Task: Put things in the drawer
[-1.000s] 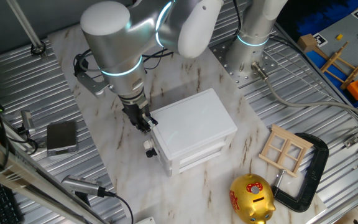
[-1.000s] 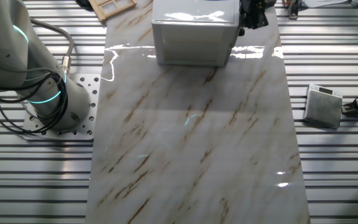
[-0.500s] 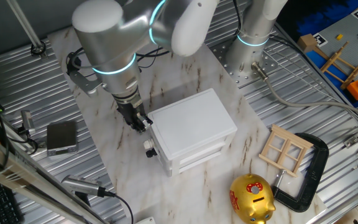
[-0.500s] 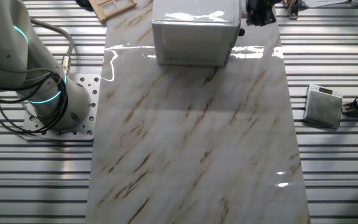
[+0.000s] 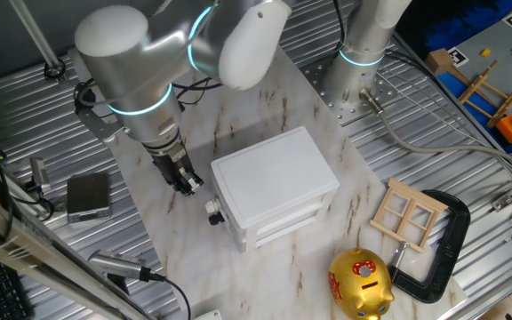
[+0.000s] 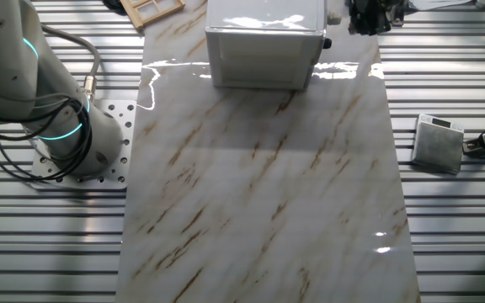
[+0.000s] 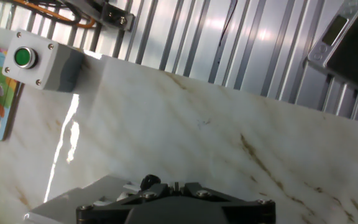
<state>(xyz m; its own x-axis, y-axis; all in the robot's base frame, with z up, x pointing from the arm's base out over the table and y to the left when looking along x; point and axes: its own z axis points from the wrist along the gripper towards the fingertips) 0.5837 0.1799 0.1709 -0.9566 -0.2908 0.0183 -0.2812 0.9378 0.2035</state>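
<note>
Hanging off a steeply bent arm, the hand [image 5: 185, 181] points down at the marble counter [image 5: 149, 227], just off the cabinet's [image 5: 274, 182] left side and clear of it. The fingers are dark and foreshortened in both fixed views, but the hand view shows them closed together at its lower edge. Nothing is seen in their hold. The arm's big silver joint with the teal ring [image 5: 136, 108] sits above the counter's left part, its white upper link slanting toward the base [image 5: 356, 53] at the far edge.

The drawer [image 5: 278, 213] lies shut, flush in the white cabinet near the counter's middle, its front facing left, toward the hand. A small knob [image 5: 212, 206] shows at the cabinet's lower left corner, close below the hand. No wooden cubes can be made out in any view.

Against a second ago, the hand has drawn away from the cabinet's side, where it was pressed close to the corner, and the whole elbow has swung left with it. In the other fixed view the hand [image 6: 369, 15] has slid from beside the cabinet's wall [image 6: 259, 55] toward the counter's edge. The cabinet itself has not shifted.
</note>
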